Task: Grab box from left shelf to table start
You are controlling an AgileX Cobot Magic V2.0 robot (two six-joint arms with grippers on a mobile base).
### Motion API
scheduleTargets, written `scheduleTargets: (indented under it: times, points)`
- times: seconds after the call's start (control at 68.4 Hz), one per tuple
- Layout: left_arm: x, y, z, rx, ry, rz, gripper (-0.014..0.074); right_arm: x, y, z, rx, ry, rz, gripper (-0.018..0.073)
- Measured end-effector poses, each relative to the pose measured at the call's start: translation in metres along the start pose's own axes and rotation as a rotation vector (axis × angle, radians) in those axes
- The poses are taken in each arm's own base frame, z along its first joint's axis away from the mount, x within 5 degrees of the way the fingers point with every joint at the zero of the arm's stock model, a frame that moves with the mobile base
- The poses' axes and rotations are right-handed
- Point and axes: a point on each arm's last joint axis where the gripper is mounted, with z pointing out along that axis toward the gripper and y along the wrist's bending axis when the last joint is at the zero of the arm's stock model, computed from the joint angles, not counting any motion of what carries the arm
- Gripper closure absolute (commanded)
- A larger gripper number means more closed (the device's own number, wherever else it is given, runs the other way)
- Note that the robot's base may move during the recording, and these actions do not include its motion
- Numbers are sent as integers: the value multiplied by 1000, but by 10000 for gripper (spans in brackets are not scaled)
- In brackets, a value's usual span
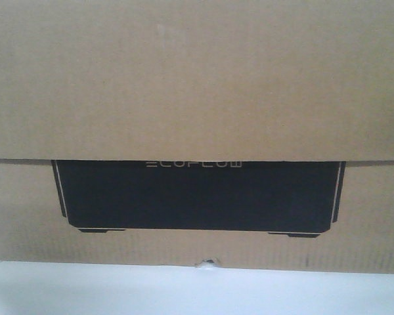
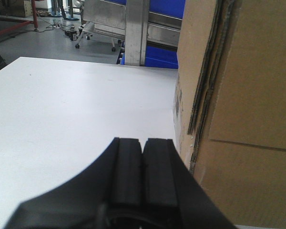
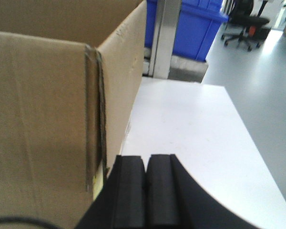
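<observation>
The front camera sits hard against the box (image 1: 197, 85), low, a strip of table (image 1: 197, 292) beneath; each wrist camera looks forward over its own fingers along the tabletop, flanking that same box.

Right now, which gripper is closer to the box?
Cannot tell; about equal. The left gripper, shut, sits beside the box on its left side over the table; the right gripper, shut, sits beside its right side.

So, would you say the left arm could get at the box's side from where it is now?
Probably yes. The left gripper, jaws shut and empty, sits right beside the box on the table, with no gap-filling obstacle between them. It would likely press the flat side, not pinch it.
</observation>
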Motion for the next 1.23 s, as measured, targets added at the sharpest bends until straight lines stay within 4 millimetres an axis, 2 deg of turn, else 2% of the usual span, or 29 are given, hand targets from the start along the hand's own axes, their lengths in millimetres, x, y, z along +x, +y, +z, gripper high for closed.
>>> scheduleTargets:
  times: [0.175,0.263,1.228]
  points:
    - [0,0,0,0,0,0,696,39,1,9,14,13,30,502]
    - [0,0,0,0,0,0,696,48,1,12,17,26,68,502]
    - [0,0,0,0,0,0,696,48,1,12,20,16,101,502]
